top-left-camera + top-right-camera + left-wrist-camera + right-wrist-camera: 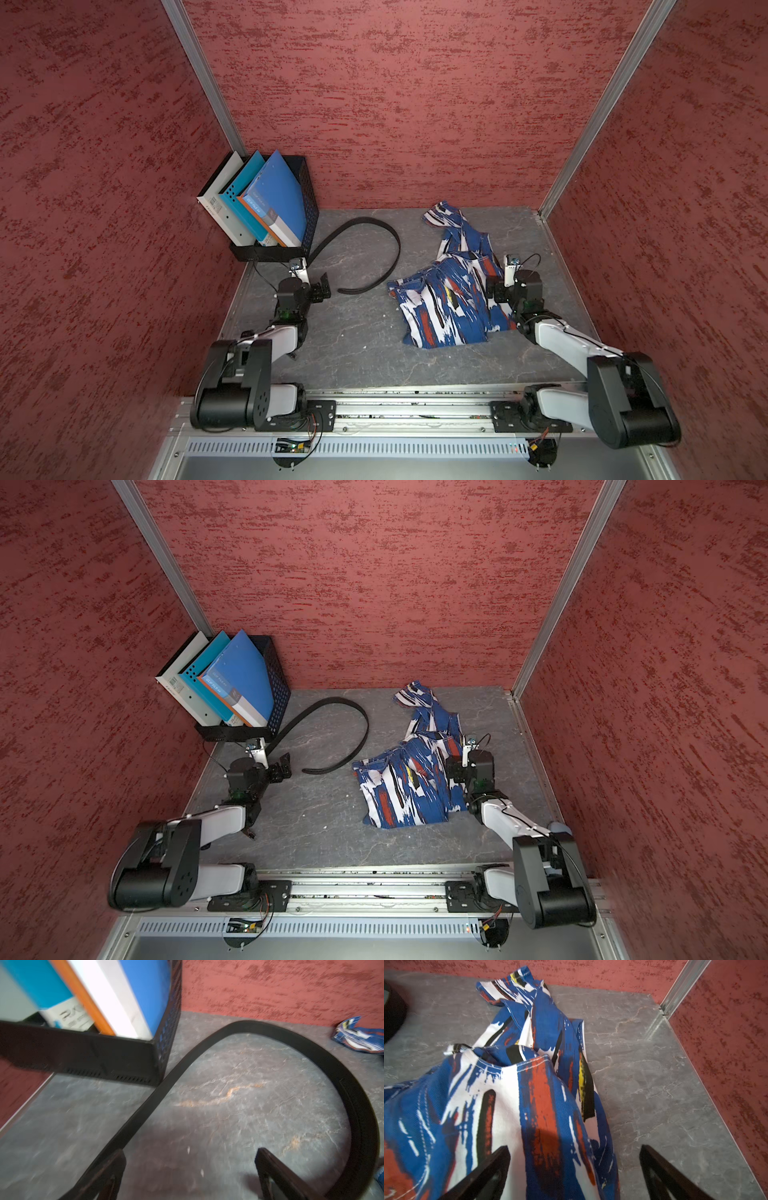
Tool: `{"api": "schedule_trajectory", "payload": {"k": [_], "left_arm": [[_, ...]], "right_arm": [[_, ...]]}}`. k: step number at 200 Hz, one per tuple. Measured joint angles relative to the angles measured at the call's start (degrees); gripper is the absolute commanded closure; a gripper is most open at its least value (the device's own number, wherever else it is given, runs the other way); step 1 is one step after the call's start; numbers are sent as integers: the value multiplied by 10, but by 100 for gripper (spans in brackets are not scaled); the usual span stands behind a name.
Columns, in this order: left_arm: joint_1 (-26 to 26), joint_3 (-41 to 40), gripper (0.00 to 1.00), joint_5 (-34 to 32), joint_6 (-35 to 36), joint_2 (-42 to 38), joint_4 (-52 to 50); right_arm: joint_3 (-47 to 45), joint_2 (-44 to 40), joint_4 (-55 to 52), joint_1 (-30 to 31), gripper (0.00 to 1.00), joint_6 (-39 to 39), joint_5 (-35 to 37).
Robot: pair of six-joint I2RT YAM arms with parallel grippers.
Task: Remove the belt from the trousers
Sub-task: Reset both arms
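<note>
lying looped on the surface [357, 332], the belt [249, 1027] is clear of the trousers [440, 311]; likely limp and light, best pinched near an end. left hand [190, 1152] and right hand [574, 1149] gape wide, empty.

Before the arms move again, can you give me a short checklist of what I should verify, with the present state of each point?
1. Belt out of the trousers: ok, it lies curved on the table, apart from the cloth.
2. Left gripper open and empty: ok.
3. Right gripper open, holding nothing, over the trousers: ok.
4. Belt clear of the file holder: cannot tell, the strap passes close by its corner.
5. Both belt ends in view: not ok, one runs out of sight under the left arm.
</note>
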Motion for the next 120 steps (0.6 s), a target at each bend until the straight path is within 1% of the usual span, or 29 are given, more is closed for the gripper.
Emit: {"api": "schedule_trajectory", "payload": {"k": [10,18,37,56,69,85,101,120], "left_arm": [[0,-10,1,9,2,41,63],[1,-14,1,12,2,59,79],[10,-27,1,20,0,69,122],[18,-25,1,26,-2,67,145],[20,-21,0,35,-3,66,152],[19,-17,1,40,-3,66,154],[10,7,1,24,-2,67,124],[-2,24,0,8,2,67,120]], "right_arm": [[-18,11,51,0,1,-1,-1],[-27,21,80,-2,1,1,-3],[-36,47,149,-7,1,5,-20],[-33,114,231,-13,1,9,-38],[-31,143,240,-19,1,14,-50],[-31,150,251,-25,1,18,-56],[-31,149,265,-27,1,20,-60],[-31,149,275,-27,1,21,-64]]}}
